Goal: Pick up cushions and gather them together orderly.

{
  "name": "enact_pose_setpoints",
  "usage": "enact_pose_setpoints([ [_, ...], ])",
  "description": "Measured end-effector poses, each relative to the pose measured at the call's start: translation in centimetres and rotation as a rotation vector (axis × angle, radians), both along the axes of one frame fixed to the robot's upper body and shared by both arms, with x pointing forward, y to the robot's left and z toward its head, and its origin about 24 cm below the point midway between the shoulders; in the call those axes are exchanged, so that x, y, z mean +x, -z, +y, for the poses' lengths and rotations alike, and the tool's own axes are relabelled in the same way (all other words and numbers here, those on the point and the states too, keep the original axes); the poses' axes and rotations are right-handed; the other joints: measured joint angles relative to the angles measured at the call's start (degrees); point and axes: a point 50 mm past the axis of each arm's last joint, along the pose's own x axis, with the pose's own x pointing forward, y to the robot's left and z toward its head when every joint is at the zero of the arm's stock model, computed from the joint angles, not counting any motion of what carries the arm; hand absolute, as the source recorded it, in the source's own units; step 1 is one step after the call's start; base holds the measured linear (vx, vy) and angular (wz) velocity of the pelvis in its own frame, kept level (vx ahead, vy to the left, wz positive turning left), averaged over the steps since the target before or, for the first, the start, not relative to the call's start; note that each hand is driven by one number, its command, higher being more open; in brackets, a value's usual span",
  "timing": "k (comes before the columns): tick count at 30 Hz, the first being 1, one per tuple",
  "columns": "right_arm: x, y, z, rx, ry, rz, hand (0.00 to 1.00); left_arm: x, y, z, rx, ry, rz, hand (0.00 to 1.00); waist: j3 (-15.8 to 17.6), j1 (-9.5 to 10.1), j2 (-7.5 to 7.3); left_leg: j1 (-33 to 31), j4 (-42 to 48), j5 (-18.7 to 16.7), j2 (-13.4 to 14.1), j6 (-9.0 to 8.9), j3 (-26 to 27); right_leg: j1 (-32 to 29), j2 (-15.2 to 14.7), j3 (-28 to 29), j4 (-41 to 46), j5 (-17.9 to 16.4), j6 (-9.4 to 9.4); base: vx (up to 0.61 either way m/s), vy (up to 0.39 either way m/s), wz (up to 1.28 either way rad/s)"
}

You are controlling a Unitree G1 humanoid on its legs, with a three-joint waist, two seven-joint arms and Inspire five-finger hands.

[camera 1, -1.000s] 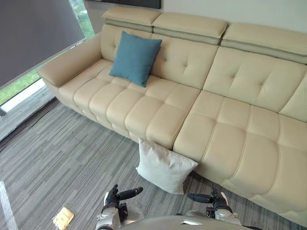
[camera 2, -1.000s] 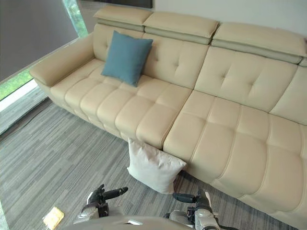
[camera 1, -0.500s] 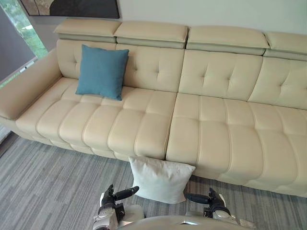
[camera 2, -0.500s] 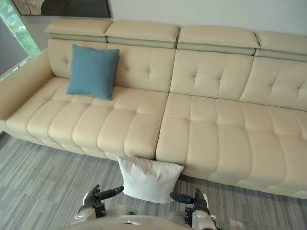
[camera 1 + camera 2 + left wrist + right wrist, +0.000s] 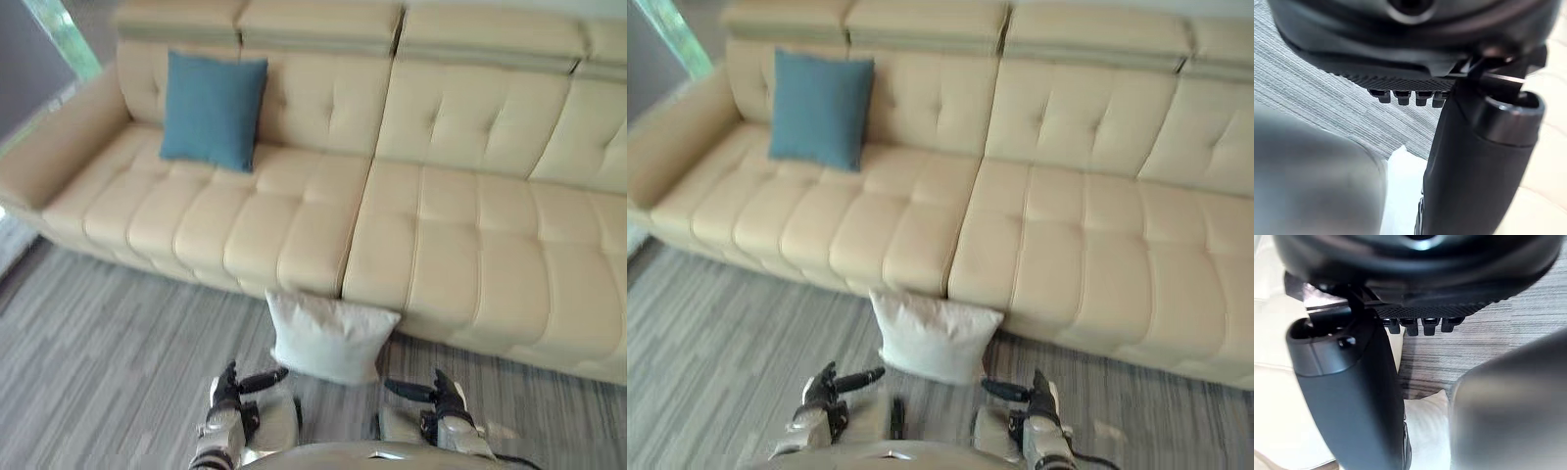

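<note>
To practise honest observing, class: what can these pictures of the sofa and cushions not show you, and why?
- Sofa: right end cut off by both eye views' right edge.
- White cushion: partly covered by the left robot hand in the left wrist view, by the right robot hand in the right wrist view.
- Blue cushion: its back, turned to the sofa.

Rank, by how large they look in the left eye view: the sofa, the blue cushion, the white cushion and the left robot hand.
1. sofa
2. blue cushion and white cushion: about alike; the white one lies nearer the camera, so no ranking.
3. left robot hand
</note>
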Motion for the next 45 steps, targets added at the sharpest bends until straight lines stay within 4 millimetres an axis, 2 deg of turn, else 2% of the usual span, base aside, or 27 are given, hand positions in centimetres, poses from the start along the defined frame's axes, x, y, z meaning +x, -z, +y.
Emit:
enact_pose_setpoints([
  [2, 3.1, -1.6, 0.2, -0.002, 0.014, -0.094, 1.00, 3.7, -2.2, 0.6, 0.034, 0.002, -0.106, 1.00, 3.58, -0.07, -1.05, -9.11, 4.59, -0.04, 0.73, 0.10, -0.33, -9.39, 0.82, 0.67, 5.03, -0.07, -0.02, -0.24, 0.009, -0.16],
  [4, 5.2, -2.9, 0.1, 0.002, 0.041, -0.157, 1.00, 6.2, -4.1, 0.8, 0.048, -0.003, -0.187, 1.00, 6.05, -0.08, -1.53, -13.74, 6.74, 0.16, 1.34, 0.28, -0.33, -14.32, 1.18, 1.10, 7.47, 0.16, -0.17, -0.12, 0.032, -0.12],
  [5, 5.8, -3.3, 0.1, 0.000, 0.044, -0.172, 1.00, 6.8, -4.5, 0.8, 0.048, -0.007, -0.207, 1.00, 6.47, -0.11, -1.55, -14.70, 7.26, 0.27, 1.40, 0.32, -0.34, -15.37, 1.21, 1.16, 8.00, 0.23, -0.16, -0.12, 0.055, -0.08],
  [6, 7.4, -4.5, -0.1, -0.001, 0.059, -0.224, 1.00, 8.5, -6.0, 0.9, 0.054, -0.018, -0.269, 1.00, 7.24, -0.17, -1.58, -18.19, 8.68, 0.49, 1.48, 0.50, -0.47, -18.95, 1.28, 1.36, 9.63, 0.35, -0.12, -0.09, 0.058, -0.05],
  [7, 8.4, -5.3, -0.2, 0.005, 0.068, -0.257, 1.00, 9.4, -6.9, 1.0, 0.063, -0.019, -0.302, 1.00, 7.80, -0.20, -1.62, -19.64, 9.13, 0.62, 1.52, 0.54, -0.50, -20.53, 1.36, 1.51, 10.17, 0.45, -0.08, -0.08, 0.051, -0.05],
  [9, 11.4, -8.0, 0.0, 0.015, 0.085, -0.369, 1.00, 12.1, -9.9, 1.5, 0.095, -0.015, -0.404, 1.00, 9.21, -0.42, -1.57, -23.72, 9.52, 1.68, 1.46, 0.78, -0.56, -24.97, 1.34, 1.65, 11.22, 1.14, -0.05, -0.07, 0.029, -0.01],
  [11, 14.9, -11.8, 0.4, 0.020, 0.077, -0.500, 1.00, 15.0, -13.7, 1.7, 0.127, -0.009, -0.522, 1.00, 10.30, -0.65, -1.37, -27.61, 9.20, 3.08, 1.47, 0.89, -0.63, -29.16, 1.44, 1.63, 11.33, 2.29, 0.00, -0.09, 0.021, 0.01],
  [12, 15.7, -12.7, 0.5, 0.018, 0.073, -0.531, 1.00, 15.7, -14.6, 1.6, 0.130, -0.005, -0.552, 1.00, 10.32, -0.67, -1.34, -28.65, 9.14, 3.36, 1.46, 0.86, -0.64, -30.28, 1.45, 1.65, 11.38, 2.54, 0.06, -0.06, 0.002, 0.02],
  [14, 18.1, -16.1, 1.3, 0.018, 0.056, -0.631, 1.00, 17.6, -17.6, 1.0, 0.140, 0.016, -0.643, 1.00, 10.90, -0.78, -1.24, -31.89, 8.92, 4.32, 1.40, 1.03, -0.67, -33.58, 1.46, 1.65, 11.45, 3.34, 0.16, -0.05, 0.000, 0.01],
  [17, 20.0, -19.1, 2.8, 0.036, 0.032, -0.716, 1.00, 19.2, -20.2, -0.6, 0.152, 0.066, -0.714, 1.00, 11.29, -1.12, -1.23, -34.76, 8.86, 5.00, 1.23, 1.08, -0.72, -36.58, 1.33, 1.65, 11.52, 3.85, 0.53, -0.03, 0.006, 0.01],
  [18, 20.2, -19.5, 3.0, 0.043, 0.029, -0.726, 1.00, 19.4, -20.5, -0.8, 0.153, 0.074, -0.721, 1.00, 11.30, -1.19, -1.23, -35.24, 8.96, 5.07, 1.18, 1.09, -0.73, -37.05, 1.29, 1.65, 11.59, 3.87, 0.55, -0.03, 0.027, 0.06],
  [19, 20.8, -20.7, 4.1, 0.057, 0.009, -0.759, 0.00, 19.9, -21.4, -1.8, 0.161, 0.106, -0.745, 1.00, 11.31, -1.37, -1.21, -36.50, 9.17, 5.25, 0.99, 1.12, -0.85, -38.39, 1.10, 1.56, 11.94, 3.89, 0.57, -0.01, 0.033, 0.08],
  [20, 21.1, -21.3, 4.7, 0.073, 0.002, -0.776, 0.00, 20.2, -21.9, -2.6, 0.162, 0.126, -0.759, 0.00, 11.31, -1.40, -1.21, -37.32, 9.34, 5.29, 0.89, 1.11, -0.90, -39.26, 0.99, 1.52, 12.26, 3.89, 0.58, -0.01, 0.028, 0.07],
  [22, 21.5, -22.4, 6.2, 0.091, -0.019, -0.802, 0.00, 20.7, -22.8, -4.0, 0.171, 0.135, -0.783, 0.00, 11.32, -1.41, -1.20, -38.64, 9.69, 5.34, 0.83, 1.11, -0.99, -40.57, 0.92, 1.45, 12.78, 3.88, 0.58, -0.01, 0.032, 0.03],
  [25, 21.8, -23.4, 7.8, 0.108, -0.047, -0.829, 0.00, 20.9, -23.6, -5.1, 0.192, 0.118, -0.798, 0.00, 11.32, -1.41, -1.17, -39.34, 9.74, 5.57, 0.63, 1.04, -1.53, -41.10, 0.80, 1.07, 12.90, 3.88, 0.58, -0.02, 0.039, 0.05],
  [27, 21.7, -24.0, 8.3, 0.119, -0.039, -0.854, 0.00, 21.0, -23.8, -5.8, 0.198, 0.110, -0.803, 0.00, 11.33, -1.46, -1.14, -39.75, 9.73, 5.83, 0.41, 0.99, -2.16, -41.15, 0.57, 0.45, 12.92, 3.88, 0.58, -0.03, 0.040, 0.13],
  [35, 20.8, -23.9, 8.1, 0.097, 0.005, -0.883, 0.00, 20.6, -24.3, -6.2, 0.238, 0.072, -0.834, 0.00, 11.32, -1.38, -1.09, -40.15, 10.35, 6.38, -0.47, 1.18, -3.03, -40.76, -0.28, -0.34, 13.40, 3.88, 0.58, -0.05, 0.050, 0.08],
  [39, 19.4, -23.1, 8.1, 0.071, -0.027, -0.920, 0.00, 19.3, -23.0, -7.1, 0.221, 0.109, -0.842, 0.00, 11.30, -1.38, -1.03, -36.62, 10.23, 6.36, -0.44, 1.15, -3.45, -36.95, -0.31, -0.81, 13.02, 3.87, 0.56, -0.04, 0.027, 0.02],
  [43, 17.3, -22.2, 7.1, 0.057, -0.021, -0.972, 0.00, 17.1, -21.6, -7.4, 0.173, 0.108, -0.865, 0.00, 11.12, -1.22, -0.70, -29.87, 7.86, 6.16, -0.07, 0.88, -2.73, -30.79, -0.10, -0.56, 11.24, 3.99, 0.36, -0.04, -0.004, -0.08],
  [45, 16.0, -21.5, 6.9, 0.062, -0.017, -0.977, 0.00, 15.8, -20.5, -7.6, 0.147, 0.105, -0.861, 0.00, 11.05, -0.44, -0.51, -25.53, 5.79, 5.99, 0.63, 0.81, -1.79, -27.01, 0.57, -0.06, 8.78, 4.55, -0.01, -0.01, -0.009, -0.25],
])
